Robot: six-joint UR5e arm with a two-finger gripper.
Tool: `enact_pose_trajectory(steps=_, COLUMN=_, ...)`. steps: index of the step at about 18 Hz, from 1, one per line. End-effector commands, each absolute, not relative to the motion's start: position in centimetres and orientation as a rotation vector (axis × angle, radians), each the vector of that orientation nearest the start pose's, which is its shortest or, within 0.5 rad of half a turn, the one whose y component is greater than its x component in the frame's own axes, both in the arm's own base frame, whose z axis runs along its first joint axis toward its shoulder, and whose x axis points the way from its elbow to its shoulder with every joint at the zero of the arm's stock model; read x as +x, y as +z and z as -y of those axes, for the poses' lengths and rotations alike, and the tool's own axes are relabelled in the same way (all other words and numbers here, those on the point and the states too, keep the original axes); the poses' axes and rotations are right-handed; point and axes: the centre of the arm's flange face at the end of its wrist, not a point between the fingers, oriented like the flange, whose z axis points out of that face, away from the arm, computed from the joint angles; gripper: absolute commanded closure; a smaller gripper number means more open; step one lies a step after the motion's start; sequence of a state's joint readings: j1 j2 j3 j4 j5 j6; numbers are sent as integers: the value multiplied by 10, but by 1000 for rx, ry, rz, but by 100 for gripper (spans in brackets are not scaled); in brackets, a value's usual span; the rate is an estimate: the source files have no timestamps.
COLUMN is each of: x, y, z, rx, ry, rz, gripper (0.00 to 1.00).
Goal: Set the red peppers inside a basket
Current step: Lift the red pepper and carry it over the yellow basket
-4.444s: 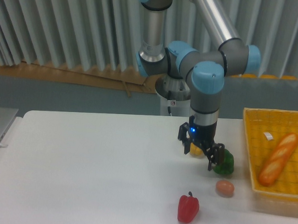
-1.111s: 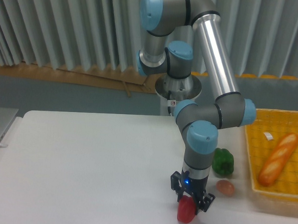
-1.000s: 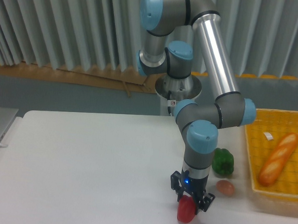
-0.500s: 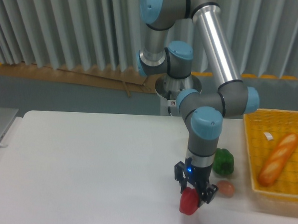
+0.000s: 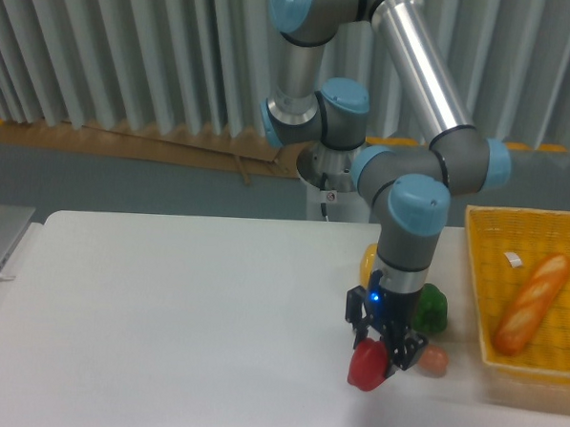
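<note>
Lifted since the previous frame, the red pepper (image 5: 367, 364) hangs lower centre, clear of the table (image 5: 165, 322), clenched in the gripper (image 5: 381, 350) for carrying; right of it, the basket (image 5: 482, 281) awaits, holding a bread loaf (image 5: 534, 301).

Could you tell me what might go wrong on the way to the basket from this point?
The gripper holds the red pepper low over the table, with the brown egg and green pepper lying between it and the basket; a low sweep could knock them. The near basket wall could also catch the pepper. The bread already takes up part of the basket.
</note>
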State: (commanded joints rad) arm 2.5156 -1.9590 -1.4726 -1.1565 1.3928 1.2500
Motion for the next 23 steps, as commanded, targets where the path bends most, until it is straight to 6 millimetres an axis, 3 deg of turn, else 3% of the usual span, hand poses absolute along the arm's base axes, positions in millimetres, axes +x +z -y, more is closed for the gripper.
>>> enact_pose_trajectory(steps=13, x=-448, y=417, z=-433, rx=-2955, ry=97, rz=-780, gripper=57)
enact_pose_trajectory(steps=16, x=-464, y=429, z=-407, rx=-2930, ry=119, rz=-881, gripper=57)
enact_pose_trajectory(steps=23, x=-501, y=429, z=-357, rx=-2921, ry=125, rz=-1089, gripper=57)
